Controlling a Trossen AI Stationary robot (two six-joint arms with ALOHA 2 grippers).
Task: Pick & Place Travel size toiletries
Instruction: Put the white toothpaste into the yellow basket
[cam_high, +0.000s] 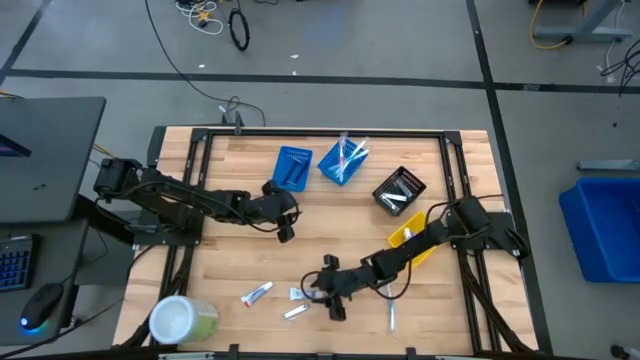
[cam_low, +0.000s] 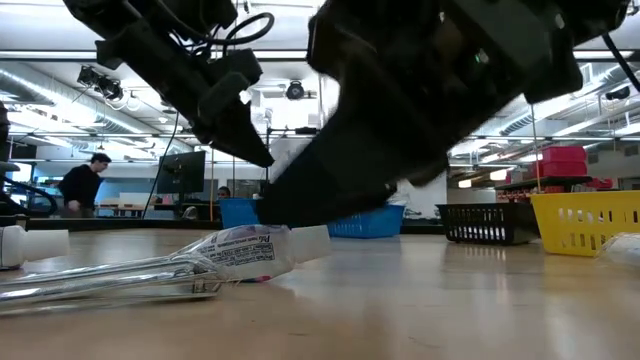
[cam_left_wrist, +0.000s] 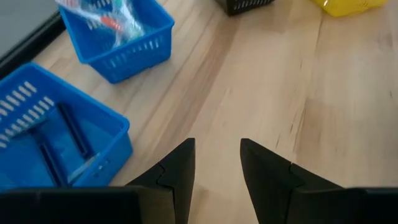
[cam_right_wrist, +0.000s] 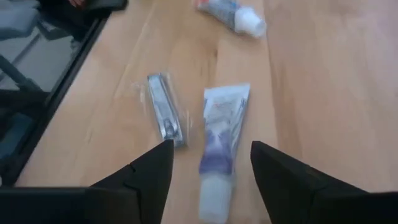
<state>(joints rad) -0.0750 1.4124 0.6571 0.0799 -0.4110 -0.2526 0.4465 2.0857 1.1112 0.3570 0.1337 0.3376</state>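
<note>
Near the table's front edge lie travel size toiletries: a white tube with a purple mark (cam_right_wrist: 221, 140), a clear-wrapped metal item (cam_right_wrist: 165, 115) beside it, and a second white tube (cam_right_wrist: 233, 15) farther off. They show in the high view as tube (cam_high: 298, 293), wrapped item (cam_high: 293, 312) and second tube (cam_high: 257, 293). My right gripper (cam_right_wrist: 211, 149) is open and low over the first tube, one finger on either side of it, touching nothing. My left gripper (cam_left_wrist: 216, 146) is open over bare wood next to a blue bin (cam_high: 293, 168).
At the back stand a second blue bin (cam_high: 343, 160) holding toothbrushes, a black bin (cam_high: 400, 190) and a yellow bin (cam_high: 408, 238) partly under my right arm. A round white-and-green container (cam_high: 183, 320) stands at the front left. A slim item (cam_high: 392, 318) lies front right.
</note>
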